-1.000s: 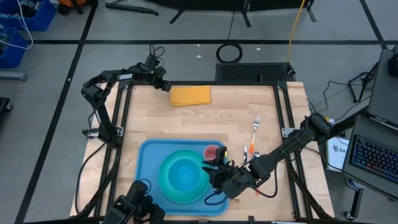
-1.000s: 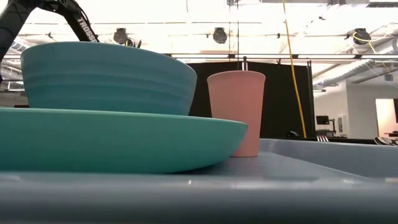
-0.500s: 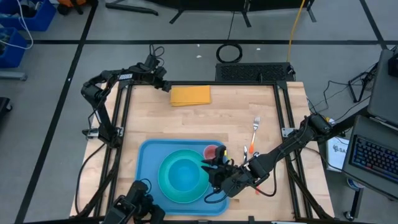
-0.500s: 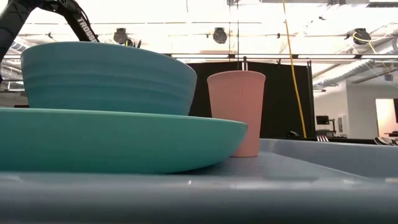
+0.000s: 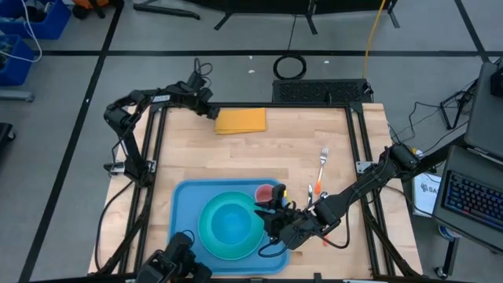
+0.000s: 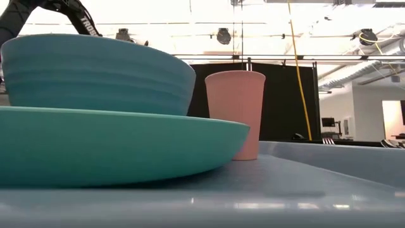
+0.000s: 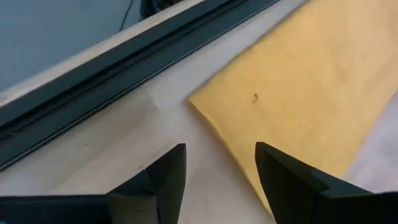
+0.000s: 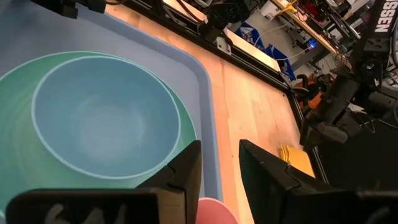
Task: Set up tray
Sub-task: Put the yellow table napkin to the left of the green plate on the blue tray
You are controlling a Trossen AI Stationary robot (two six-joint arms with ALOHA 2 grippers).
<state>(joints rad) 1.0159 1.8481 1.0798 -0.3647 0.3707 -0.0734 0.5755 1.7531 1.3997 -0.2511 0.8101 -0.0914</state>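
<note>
Overhead, since a second earlier, the tray (image 5: 183, 206) had slid slightly toward the table's near edge, right gripper (image 5: 271, 219) parted, empty, over its right rim. Left wrist: left gripper (image 7: 219, 163) (fingers apart, empty) hovered at the orange napkin (image 7: 305, 87); better to pinch its near corner squarely.

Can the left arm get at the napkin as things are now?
Probably yes. The left gripper hangs just by the corner of the napkin at the table's far edge, fingers apart, with bare wood and the napkin's edge between them. Nothing lies on the napkin or in the way.
</note>
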